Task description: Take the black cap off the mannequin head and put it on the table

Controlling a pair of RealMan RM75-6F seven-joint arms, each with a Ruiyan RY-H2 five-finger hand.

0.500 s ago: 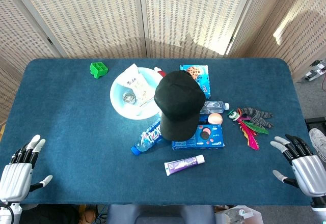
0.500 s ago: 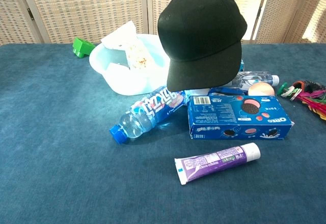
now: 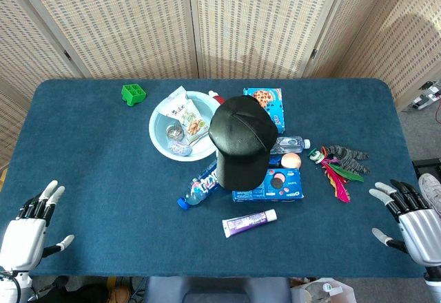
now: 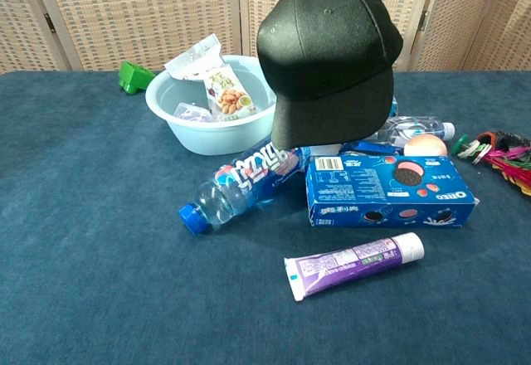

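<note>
The black cap point(image 3: 240, 140) sits on the mannequin head at the table's middle, its brim pointing toward me; the head under it is almost wholly hidden. The chest view shows the cap point(image 4: 328, 58) upright above the boxes. My left hand point(image 3: 27, 228) lies at the near left edge of the table, fingers spread and holding nothing. My right hand point(image 3: 411, 219) lies at the near right edge, also spread and empty. Both hands are far from the cap, and neither shows in the chest view.
A light blue bowl point(image 3: 160, 136) with snack packets stands left of the cap. A water bottle point(image 4: 241, 184), an Oreo box point(image 4: 390, 191) and a purple tube point(image 4: 353, 263) lie in front. A cookie box point(image 3: 265, 103), feathers point(image 3: 339, 174) and a green block point(image 3: 133, 93) lie around.
Both hands have hardly moved. Glare on the bowl has gone, so its snack packets show clearly. The cap has not moved.
</note>
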